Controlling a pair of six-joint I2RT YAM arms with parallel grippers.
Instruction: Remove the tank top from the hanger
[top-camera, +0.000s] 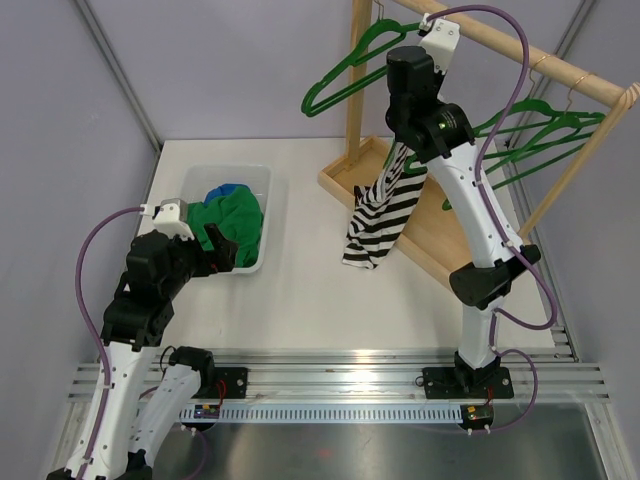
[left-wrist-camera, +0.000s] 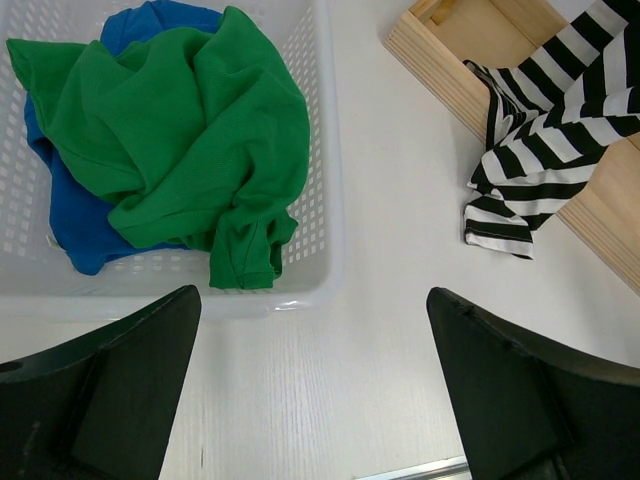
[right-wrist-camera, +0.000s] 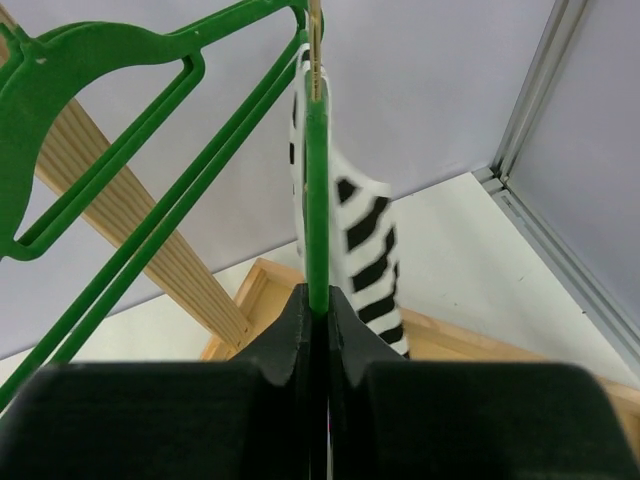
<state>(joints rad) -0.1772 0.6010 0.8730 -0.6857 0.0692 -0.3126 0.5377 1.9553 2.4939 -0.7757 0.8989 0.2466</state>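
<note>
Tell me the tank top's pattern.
The tank top is black and white striped, clearest in the left wrist view.

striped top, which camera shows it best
Top external: the striped top shows nearly whole, hanging down to the rack base. Left wrist catches only its lower end, draped off the base onto the table. Right wrist shows a narrow strip behind the hanger.

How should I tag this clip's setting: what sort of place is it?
Probably a robot lab test cell staged for laundry: a wooden garment rack with green plastic hangers, a white perforated plastic basket of clothes, and arms bolted to an aluminium rail between plain panel walls.
</note>
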